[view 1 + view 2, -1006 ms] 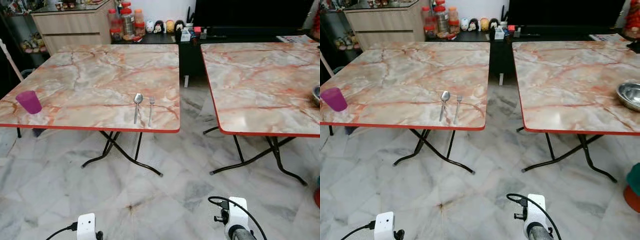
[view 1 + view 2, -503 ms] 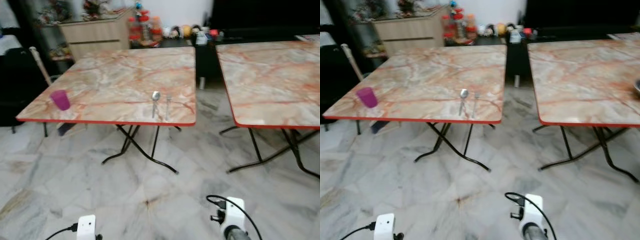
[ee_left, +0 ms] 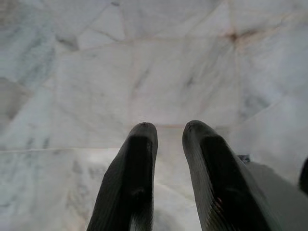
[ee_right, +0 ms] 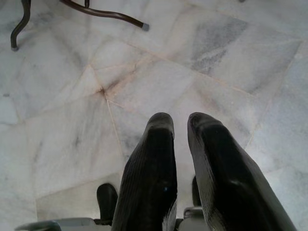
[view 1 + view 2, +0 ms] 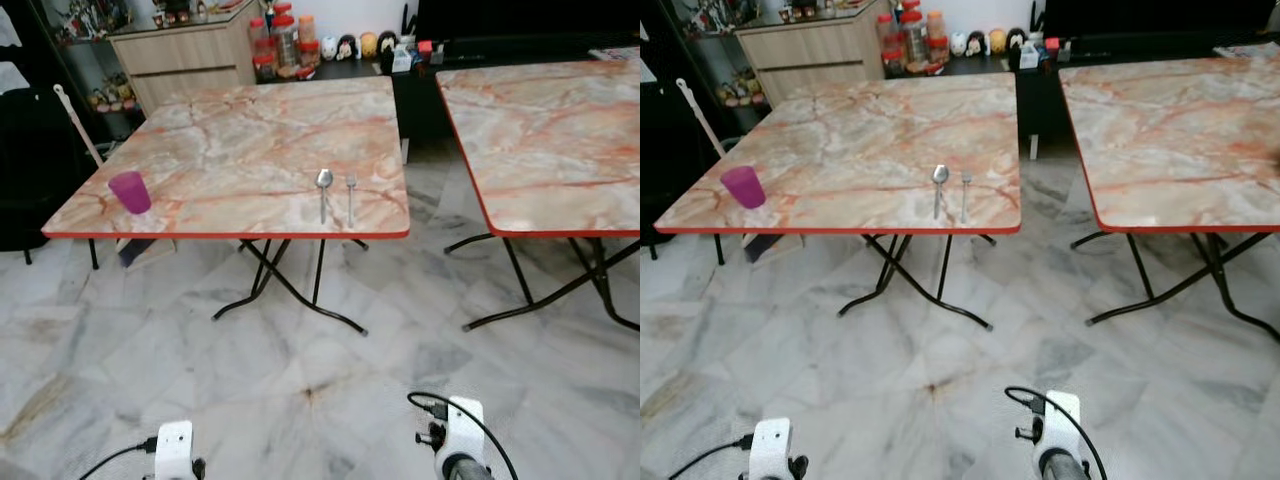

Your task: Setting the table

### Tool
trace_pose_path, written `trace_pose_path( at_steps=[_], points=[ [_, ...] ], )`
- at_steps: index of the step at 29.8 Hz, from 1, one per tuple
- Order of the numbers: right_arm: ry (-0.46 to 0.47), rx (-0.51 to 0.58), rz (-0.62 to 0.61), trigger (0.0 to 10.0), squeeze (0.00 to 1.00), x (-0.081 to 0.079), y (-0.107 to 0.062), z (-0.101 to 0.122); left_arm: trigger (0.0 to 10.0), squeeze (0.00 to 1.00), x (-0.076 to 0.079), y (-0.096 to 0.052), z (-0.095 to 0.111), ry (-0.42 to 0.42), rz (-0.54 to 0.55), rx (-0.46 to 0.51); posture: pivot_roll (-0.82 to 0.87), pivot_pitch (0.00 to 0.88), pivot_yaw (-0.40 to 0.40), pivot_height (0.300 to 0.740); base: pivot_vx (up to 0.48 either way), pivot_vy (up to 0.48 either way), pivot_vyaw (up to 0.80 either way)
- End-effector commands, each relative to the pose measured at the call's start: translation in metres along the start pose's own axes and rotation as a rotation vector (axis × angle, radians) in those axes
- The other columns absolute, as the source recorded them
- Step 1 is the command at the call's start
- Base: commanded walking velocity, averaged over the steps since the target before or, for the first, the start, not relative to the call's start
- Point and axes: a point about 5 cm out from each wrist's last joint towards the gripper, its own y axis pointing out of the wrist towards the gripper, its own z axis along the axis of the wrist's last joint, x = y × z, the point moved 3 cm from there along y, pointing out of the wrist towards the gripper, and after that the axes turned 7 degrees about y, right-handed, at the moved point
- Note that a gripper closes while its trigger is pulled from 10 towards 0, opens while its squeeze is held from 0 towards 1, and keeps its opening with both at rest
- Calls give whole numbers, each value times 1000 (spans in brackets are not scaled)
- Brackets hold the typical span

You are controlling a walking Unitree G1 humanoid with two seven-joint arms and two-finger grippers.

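Observation:
A purple cup (image 5: 129, 191) stands near the left front corner of the left marble-topped table (image 5: 240, 150). A spoon (image 5: 323, 186) and a fork (image 5: 351, 192) lie side by side near that table's right front edge. A second marble table (image 5: 550, 130) stands to the right, across a gap. Both arms hang low over the floor, well short of the tables, with the left wrist (image 5: 173, 450) and right wrist (image 5: 455, 445) at the bottom of the eye views. My left gripper (image 3: 168, 131) and right gripper (image 4: 181, 121) are slightly open with nothing between the fingers, pointing at the floor.
The left table's black folding legs (image 5: 290, 295) spread over the marble floor (image 5: 330, 400). A wooden cabinet (image 5: 190, 55), jars (image 5: 278, 40) and a dark low unit (image 5: 480, 45) line the far wall. A pale stick (image 5: 82, 128) leans by the table's left side.
The camera has swung left and steadied, so the left table sits more central and the right table's bowl is out of frame. The cup, spoon and fork lie as before. Both arms still hang.

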Motion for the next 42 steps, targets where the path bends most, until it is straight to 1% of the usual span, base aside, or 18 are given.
trace_pose_path(
  at_steps=[1, 4, 8, 12, 13, 22, 24, 30, 32, 35, 37, 38, 42],
  points=[
    [5, 15, 0, 10000, 0, -2, 1, 6, 10000, 0, -1, 0, -2, 3, 7, -14, 14, 9, 111, 740, 446, 0, 0],
    [-3, 10, -1, 10000, 0, 0, 1, 5, 10000, 0, 0, 0, -3, 2, 4, -16, 14, 8, 111, 740, 446, 0, 0],
    [-7, 14, -19, 10000, 0, 5, 1, 5, 10000, 0, 0, -1, -5, 4, 12, -29, 20, 8, 103, 740, 446, 0, 0],
    [-7, 14, -18, 10000, 0, 5, 1, 5, 10000, 0, 0, -1, -5, 5, 12, -29, 20, 8, 103, 740, 446, 0, 0],
    [2, 20, -33, 10000, 0, 9, 1, 6, 10000, 0, -2, 0, -4, -8, 20, -27, 18, 7, 101, 740, 435, 0, 0],
    [11, 20, -15, 10000, 0, 5, 1, 6, 10000, 0, -3, 0, -3, -19, 26, -16, 33, 13, 96, 740, 445, 0, 0],
    [17, 18, -16, 10000, 0, 4, 1, 6, 10000, 0, -3, -1, -5, -18, 26, -20, 30, 0, 103, 740, 454, 0, 0],
    [21, 21, -14, 10000, 0, 2, 2, 7, 10000, 0, -5, -2, -10, -10, 25, -32, 23, 0, 105, 740, 450, 0, 0],
    [19, 26, -11, 10000, 0, 1, 2, 10, 10000, 0, -6, -1, -8, -2, 24, -31, 22, 0, 103, 740, 450, 0, 0],
    [15, 28, -10, 10000, 0, 1, 3, 12, 10000, 0, -5, 0, -1, -17, 16, -11, 24, 0, 98, 740, 445, 0, 0],
    [14, 28, -10, 10000, 0, 2, 3, 13, 10000, 0, -3, 1, 2, -22, 8, -1, 26, 0, 93, 740, 0, 0, 0],
    [11, 28, -12, 10000, 0, 4, 3, 13, 10000, 0, 1, 1, 6, -33, -5, 16, 27, 0, 88, 740, 0, 0, 0],
    [8, 27, -13, 10000, 0, 5, 3, 14, 10000, 0, 3, 1, 5, -30, -8, 10, 22, 0, 86, 740, 0, 0, 0]
  ],
)
